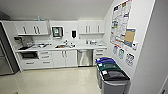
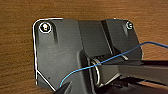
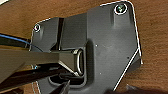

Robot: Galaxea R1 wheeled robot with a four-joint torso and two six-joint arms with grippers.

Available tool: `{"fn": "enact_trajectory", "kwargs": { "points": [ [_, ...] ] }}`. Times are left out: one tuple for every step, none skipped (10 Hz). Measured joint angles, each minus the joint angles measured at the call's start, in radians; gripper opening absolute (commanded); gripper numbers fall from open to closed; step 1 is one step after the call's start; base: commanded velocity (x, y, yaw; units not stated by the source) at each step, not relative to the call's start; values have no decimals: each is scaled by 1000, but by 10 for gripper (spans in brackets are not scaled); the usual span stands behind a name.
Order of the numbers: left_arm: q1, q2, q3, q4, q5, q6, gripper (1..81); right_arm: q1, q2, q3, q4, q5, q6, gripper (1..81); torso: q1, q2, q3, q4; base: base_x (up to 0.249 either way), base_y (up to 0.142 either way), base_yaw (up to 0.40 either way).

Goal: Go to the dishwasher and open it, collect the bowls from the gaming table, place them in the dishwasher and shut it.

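The dishwasher (image 1: 85, 57) sits shut in the run of white lower cabinets on the far wall of a small kitchen, at about six o'clock from the middle of the head view, its steel front closed with the bar handle across the top. At its nine o'clock stand two white cabinet doors (image 1: 64, 58) below the sink (image 1: 64, 46), and further that way a stack of drawers (image 1: 45, 59) and a dark oven (image 1: 29, 55). At its three o'clock is a narrow set of drawers (image 1: 99, 53). A white counter (image 1: 75, 47) runs over all of it, with upper cabinets (image 1: 91, 27) above. Along the right wall, at about four o'clock, three bins stand in a row: a blue-lidded bin (image 1: 105, 60) nearest the dishwasher, then a green-lidded bin (image 1: 109, 66), then a black-lidded bin (image 1: 115, 75). Posters (image 1: 121, 20) hang on that wall. The floor (image 1: 55, 80) is pale and glossy.

Whether either gripper is open or closed cannot be told: both wrist views show the robot's dark plate over a brown wood-grain surface (image 2: 15, 37)
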Motion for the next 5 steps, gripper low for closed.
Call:
{"fn": "enact_trajectory", "kwargs": {
  "points": [
    [0,-2,0,0,0,0,811,0,0,0,0,0,0,811,0,0,0,0,244,0,0],
    [0,-5,0,0,0,0,811,0,2,0,0,0,0,811,0,0,0,0,244,0,0],
    [1,-4,0,0,1,0,811,0,2,0,0,0,0,811,0,0,0,0,244,0,0],
    [0,-3,0,0,0,0,811,0,0,-1,0,0,0,811,0,0,0,0,244,0,0],
    [0,-7,0,0,0,0,811,0,0,-1,0,0,0,811,0,0,0,0,244,0,0]
  ]
}}
